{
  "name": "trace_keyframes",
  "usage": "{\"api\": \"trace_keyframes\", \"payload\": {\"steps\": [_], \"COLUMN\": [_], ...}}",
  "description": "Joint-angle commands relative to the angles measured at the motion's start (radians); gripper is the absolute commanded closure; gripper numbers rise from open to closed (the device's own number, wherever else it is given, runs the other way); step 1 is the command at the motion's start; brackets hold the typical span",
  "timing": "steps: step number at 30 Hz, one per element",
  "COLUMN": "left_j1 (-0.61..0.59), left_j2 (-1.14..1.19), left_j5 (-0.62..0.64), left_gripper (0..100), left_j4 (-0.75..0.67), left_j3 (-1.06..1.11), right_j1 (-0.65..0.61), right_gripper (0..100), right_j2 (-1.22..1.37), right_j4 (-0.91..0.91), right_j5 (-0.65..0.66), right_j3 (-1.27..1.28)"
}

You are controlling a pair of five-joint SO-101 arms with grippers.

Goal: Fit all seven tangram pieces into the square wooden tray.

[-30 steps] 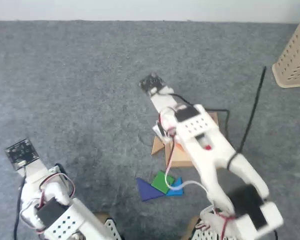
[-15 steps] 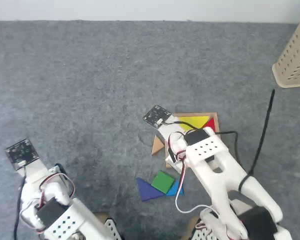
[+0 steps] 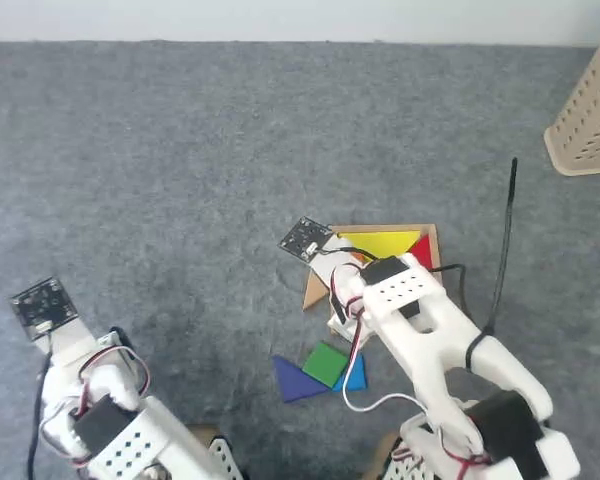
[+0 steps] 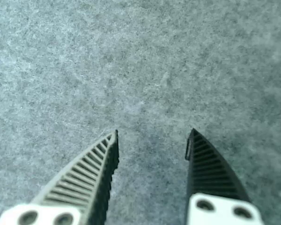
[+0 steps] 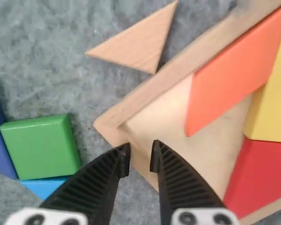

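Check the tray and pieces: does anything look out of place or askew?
Four pieces lie outside the tray on the mat: a wooden triangle by its corner, and a green square lying between a dark blue triangle and a light blue piece. Orange, yellow and red pieces look seated inside.

partly filled wooden tray (image 5: 178, 65) on fuzzy grey felt (image 4: 131, 56)
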Motion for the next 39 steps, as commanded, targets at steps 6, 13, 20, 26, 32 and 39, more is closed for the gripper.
{"api": "trace_keyframes", "payload": {"steps": [6, 13, 20, 26, 32, 39], "left_j1": [0.002, 0.002, 0.002, 0.002, 0.002, 0.002], "left_j2": [-0.011, -0.011, -0.011, -0.011, -0.011, -0.011], "left_j5": [0.009, 0.009, 0.009, 0.009, 0.009, 0.009], "left_gripper": [77, 77, 77, 77, 77, 77], "left_j4": [0.003, 0.003, 0.003, 0.003, 0.003, 0.003], "left_j3": [-0.019, -0.019, -0.019, -0.019, -0.019, -0.019], "right_j1": [0.153, 0.165, 0.142, 0.025, -0.073, -0.087], "right_gripper": [91.6, 91.8, 91.4, 91.3, 91.2, 80.4], "right_j2": [0.125, 0.127, -0.070, -0.002, 0.240, 0.383], "right_j4": [-0.047, -0.033, 0.058, 0.151, 0.097, 0.099], "right_j5": [0.012, 0.005, -0.055, -0.138, -0.250, -0.430], "right_j3": [-0.164, -0.212, -0.256, -0.448, -0.566, -0.624]}}
